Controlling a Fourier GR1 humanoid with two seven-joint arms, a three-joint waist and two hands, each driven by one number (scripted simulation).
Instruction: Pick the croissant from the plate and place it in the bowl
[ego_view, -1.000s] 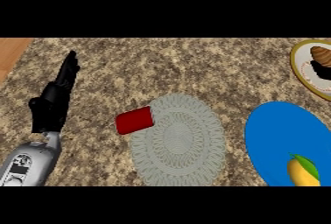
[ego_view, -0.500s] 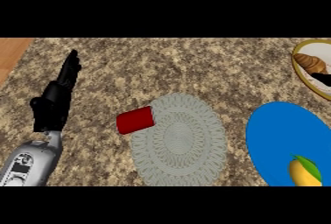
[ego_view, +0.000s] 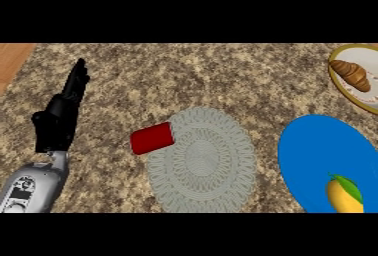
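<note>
A brown croissant (ego_view: 351, 75) lies inside a white dish with a yellow-brown rim (ego_view: 332, 65), cut off by the view's upper right edge. Below it, at the right edge, is a round blue plate (ego_view: 317, 150) with a yellow fruit with a green leaf (ego_view: 344, 196) on its lower part. My left hand (ego_view: 63, 112) rests at the far left, open, with straight fingers pointing up the view and nothing in it. It is far from the croissant. My right hand does not show.
A red cup (ego_view: 152, 139) lies on its side at the left edge of a round grey woven mat (ego_view: 203, 160) in the middle of the speckled counter. A strip of wood (ego_view: 11, 60) shows at the top left corner.
The croissant has shifted a little left and down inside the rimmed dish and turned slantwise. My left hand, the red cup and the blue plate have stayed where they were.
</note>
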